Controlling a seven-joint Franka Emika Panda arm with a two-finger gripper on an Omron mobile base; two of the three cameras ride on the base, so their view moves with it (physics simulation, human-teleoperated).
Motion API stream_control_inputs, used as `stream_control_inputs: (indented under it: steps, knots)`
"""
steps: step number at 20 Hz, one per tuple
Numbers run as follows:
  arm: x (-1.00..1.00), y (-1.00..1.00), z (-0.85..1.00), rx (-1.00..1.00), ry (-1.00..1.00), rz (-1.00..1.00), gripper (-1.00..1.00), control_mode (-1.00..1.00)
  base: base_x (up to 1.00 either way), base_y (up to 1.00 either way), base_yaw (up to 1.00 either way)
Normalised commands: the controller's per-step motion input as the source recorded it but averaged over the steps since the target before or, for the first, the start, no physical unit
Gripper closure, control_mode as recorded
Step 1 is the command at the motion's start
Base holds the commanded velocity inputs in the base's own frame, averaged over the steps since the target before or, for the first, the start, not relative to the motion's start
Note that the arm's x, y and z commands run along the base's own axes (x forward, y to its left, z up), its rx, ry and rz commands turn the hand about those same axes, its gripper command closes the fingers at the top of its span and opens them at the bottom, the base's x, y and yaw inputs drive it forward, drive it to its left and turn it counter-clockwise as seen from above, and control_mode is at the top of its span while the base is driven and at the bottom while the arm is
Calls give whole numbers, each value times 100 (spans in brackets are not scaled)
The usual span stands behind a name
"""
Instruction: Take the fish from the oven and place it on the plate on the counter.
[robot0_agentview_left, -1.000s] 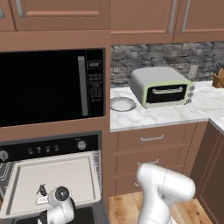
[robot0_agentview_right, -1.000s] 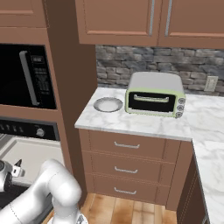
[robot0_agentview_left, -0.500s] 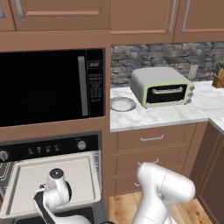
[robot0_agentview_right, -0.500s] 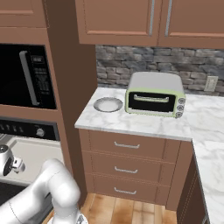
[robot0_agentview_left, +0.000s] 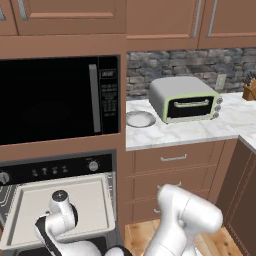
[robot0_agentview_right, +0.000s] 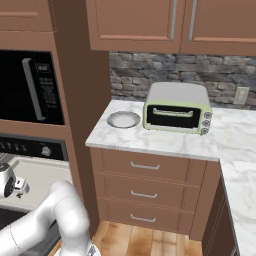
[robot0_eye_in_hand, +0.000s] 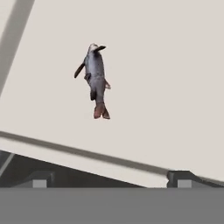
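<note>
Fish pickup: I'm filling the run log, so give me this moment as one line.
phase: approach | gripper: open, above tray | fish: on tray, ungrasped | plate: on counter

Fish on the oven tray, plate up on the counter to the right.

The fish (robot0_eye_in_hand: 96, 78) lies on the tray (robot0_agentview_left: 90, 200) that sticks out of the oven (robot0_agentview_left: 55, 170), well apart from the tray's raised edges. The gripper (robot0_eye_in_hand: 109, 179) hangs above the tray's near edge, the fish beyond its spread tips. The microwave (robot0_agentview_left: 55, 100) sits directly above the oven's knob panel. To the right, past a wooden upright, the counter (robot0_agentview_right: 165, 142) runs over a stack of drawers (robot0_agentview_right: 145, 187). On it the plate (robot0_agentview_right: 123, 119) rests near the left end, just beside the toaster oven (robot0_agentview_right: 177, 107), which stands to its right in front of the stone wall.
</note>
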Motion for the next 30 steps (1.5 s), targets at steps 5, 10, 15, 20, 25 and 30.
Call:
stream_control_inputs:
  steps: [5, 10, 15, 20, 25, 30]
  knots:
    - [23, 29, -42, -5, 0, 3, -100, -100, 0, 0, 0]
    - [27, 31, -35, -3, 0, 2, -100, -100, 0, 0, 0]
    - [49, 13, -14, 0, 0, 0, -100, -100, 0, 0, 0]
    - [29, -2, -17, 0, 0, 0, -100, -100, 0, 0, 0]
    - [2, 0, -55, 0, 0, 0, -100, -100, 0, 0, 0]
    - [0, 0, -55, 0, 0, 0, -100, -100, 0, 0, 0]
